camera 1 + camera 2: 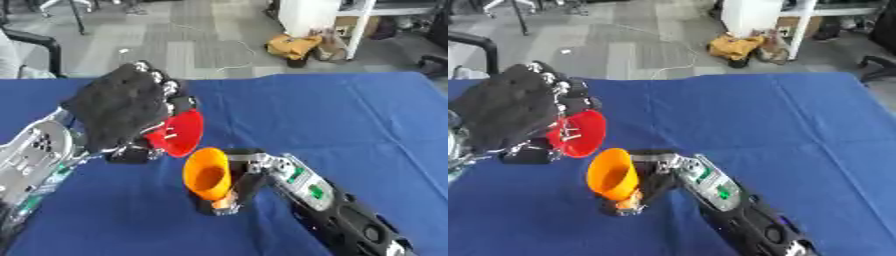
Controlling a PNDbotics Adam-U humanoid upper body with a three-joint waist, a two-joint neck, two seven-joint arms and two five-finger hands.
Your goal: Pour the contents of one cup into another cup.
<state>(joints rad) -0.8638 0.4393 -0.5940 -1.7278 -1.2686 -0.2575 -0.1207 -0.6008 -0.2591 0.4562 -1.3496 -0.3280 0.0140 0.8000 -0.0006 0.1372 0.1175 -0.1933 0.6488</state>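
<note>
Nearest, right hand [241,187] wrapped around the orange cup [208,173], low over the blue table [350,120], cup held with its mouth facing up. Just beyond and up-left, left hand [127,107] curled round the red cup [179,132], tilted toward the orange one, rims close.

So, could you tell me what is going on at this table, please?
The robot's left hand holds a red plastic cup tipped on its side, mouth toward an orange plastic cup. Its right hand grips the orange cup, which leans toward the red one above the blue tablecloth. Nothing visibly flows between them.
</note>
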